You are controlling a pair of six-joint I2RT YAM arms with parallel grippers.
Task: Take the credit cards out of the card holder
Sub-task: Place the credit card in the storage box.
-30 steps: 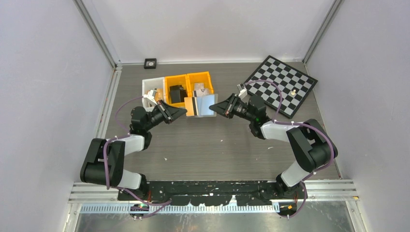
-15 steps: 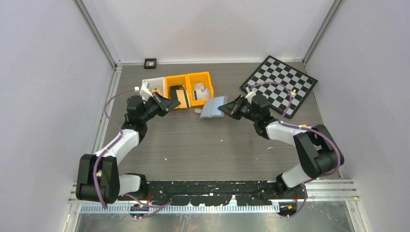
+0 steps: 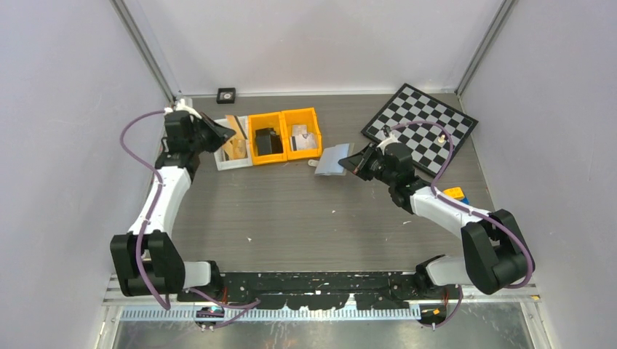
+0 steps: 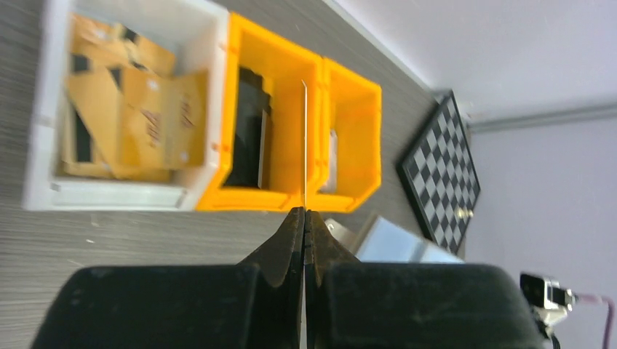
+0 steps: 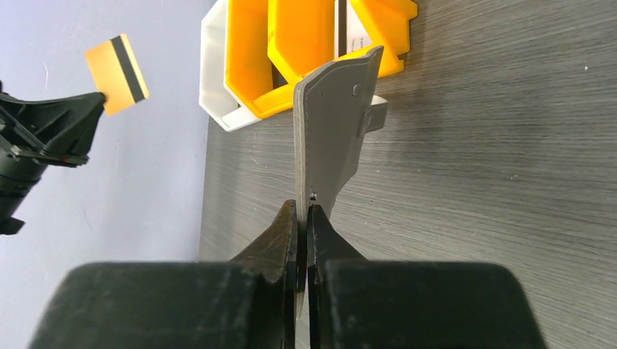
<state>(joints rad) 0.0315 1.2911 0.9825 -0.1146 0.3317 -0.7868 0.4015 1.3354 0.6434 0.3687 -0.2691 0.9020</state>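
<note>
L gripper [image 4: 304,212] is clamped tight on the tan credit card [image 5: 116,64]. The card shows edge-on in its wrist cam and is held off the table by the white bin [image 4: 109,195], far left. R gripper [image 5: 304,207] pinches the silver-grey card holder [image 5: 331,123] by one edge, held up just right of the two orange bins [image 4: 251,198], near the chessboard [image 3: 422,127]. Card & holder are well apart.

From the left wrist the card [image 4: 304,145] shows only edge-on as 1 thin line, and the contents of the white bin [image 4: 109,195] are blurred. From the right wrist the top edge cuts off 2 orange bins [image 5: 247,58], and the right gripper [image 5: 303,211] hides the near end of the holder [image 5: 331,123].
</note>
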